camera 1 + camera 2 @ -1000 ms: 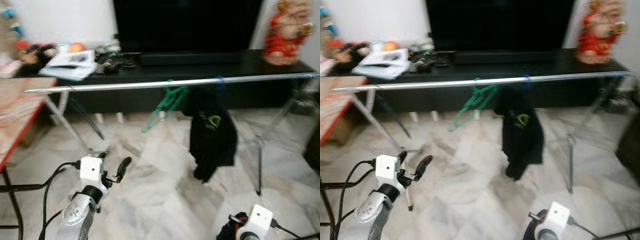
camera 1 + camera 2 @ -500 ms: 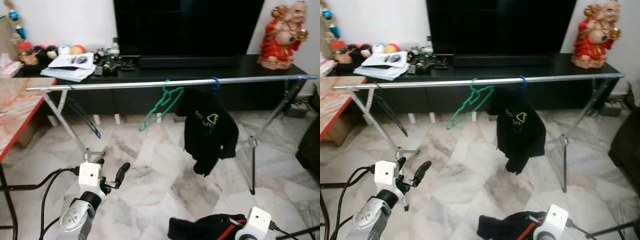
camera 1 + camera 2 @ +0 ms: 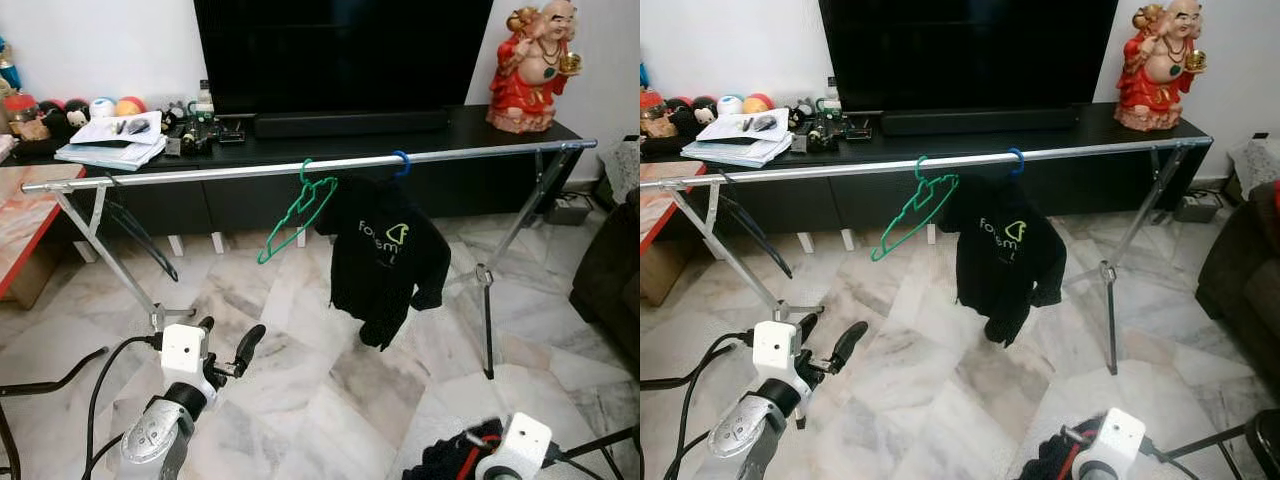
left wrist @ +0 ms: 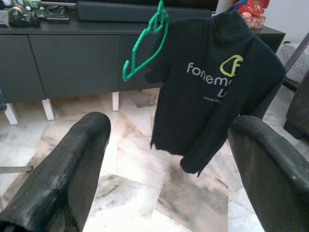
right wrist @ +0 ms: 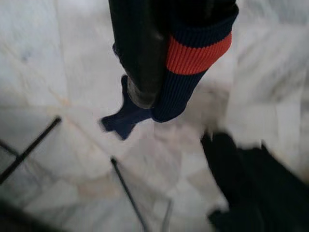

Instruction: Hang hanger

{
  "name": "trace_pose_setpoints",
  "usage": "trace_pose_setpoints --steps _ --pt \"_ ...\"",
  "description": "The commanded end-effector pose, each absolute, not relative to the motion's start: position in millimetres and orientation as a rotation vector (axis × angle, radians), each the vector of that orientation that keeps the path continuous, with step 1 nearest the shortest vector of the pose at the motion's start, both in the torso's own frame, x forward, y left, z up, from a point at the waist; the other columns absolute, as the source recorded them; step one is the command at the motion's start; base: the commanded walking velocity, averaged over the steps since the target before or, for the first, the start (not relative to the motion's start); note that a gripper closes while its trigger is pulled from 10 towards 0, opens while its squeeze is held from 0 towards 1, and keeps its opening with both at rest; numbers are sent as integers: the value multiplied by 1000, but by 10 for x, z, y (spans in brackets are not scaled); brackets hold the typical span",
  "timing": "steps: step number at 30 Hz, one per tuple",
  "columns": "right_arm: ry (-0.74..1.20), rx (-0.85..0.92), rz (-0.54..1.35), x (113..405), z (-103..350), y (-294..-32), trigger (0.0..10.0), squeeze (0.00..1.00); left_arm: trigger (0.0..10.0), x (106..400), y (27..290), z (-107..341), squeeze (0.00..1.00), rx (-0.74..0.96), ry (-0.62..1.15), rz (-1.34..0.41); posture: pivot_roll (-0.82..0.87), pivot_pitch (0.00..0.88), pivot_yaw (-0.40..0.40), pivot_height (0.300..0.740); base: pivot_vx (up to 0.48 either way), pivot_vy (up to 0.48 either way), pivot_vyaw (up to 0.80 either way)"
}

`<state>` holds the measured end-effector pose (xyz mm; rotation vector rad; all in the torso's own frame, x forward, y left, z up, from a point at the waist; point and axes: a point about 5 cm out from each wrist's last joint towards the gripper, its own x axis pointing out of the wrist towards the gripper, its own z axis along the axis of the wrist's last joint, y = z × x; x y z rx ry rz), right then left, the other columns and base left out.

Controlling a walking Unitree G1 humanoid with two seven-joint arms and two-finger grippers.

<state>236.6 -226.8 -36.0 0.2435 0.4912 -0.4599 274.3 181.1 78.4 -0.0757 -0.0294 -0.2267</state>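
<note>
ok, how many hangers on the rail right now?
2. An empty green hanger hangs near the middle of the rail; just to its right a blue hook carries the black shirt, its hanger body hidden inside the shirt.

view: robot turned right, rail [image 3: 300,167] slid left in frame, picture sharpened | right gripper [image 5: 145,72]: stayed at about the same height, its dark garment with the red band [image 5: 193,48] mostly sank under the frame edge | green hanger [image 3: 295,212]: swung slightly
</note>
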Motion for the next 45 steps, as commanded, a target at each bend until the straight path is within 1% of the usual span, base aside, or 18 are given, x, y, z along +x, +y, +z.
trace_pose_setpoints --steps 1,6,7,11,14,17,20,25,30,45 --pt "364 238 -465 2534 -171 -2330 10000 0 10000 2734 1834 795 0 -72 -26 -225 108 26 14 740 255 0 0" --pt "277 209 -451 2564 -87 -2315 10000 0 10000 2734 1823 804 0 -77 -30 -229 108 24 14 740 103 0 0" --pt "234 171 -430 2581 -40 -2288 10000 0 10000 2735 1816 808 0 -78 -32 -232 108 24 14 740 0 0 0" --pt "137 114 -371 2603 59 -2192 10000 0 10000 2731 1813 803 0 -78 -30 -234 105 20 12 740 68 0 0" --pt "91 87 -369 2581 104 -2178 10000 0 10000 2729 1811 798 0 -77 -29 -233 105 19 12 740 0 0 0" --pt "12 17 -368 2529 208 -2191 10000 0 10000 2726 1809 798 0 -76 -33 -225 105 14 7 740 0 0 0" --pt "-53 -1 -362 2500 324 -2180 10000 0 10000 2721 1812 791 0 -78 -33 -219 94 5 5 740 185 0 0" --pt "-82 -8 -366 2470 391 -2169 10000 0 10000 2712 1804 779 0 -83 -33 -217 93 0 3 740 55 0 0" --pt "-67 -7 -356 2451 406 -2105 10000 0 10000 2703 1788 770 0 -90 -34 -215 90 0 7 740 0 0 0" --pt "-32 1 -359 2452 423 -2080 10000 0 10000 2710 1835 770 0 -77 -32 -212 94 0 8 740 301 0 0"
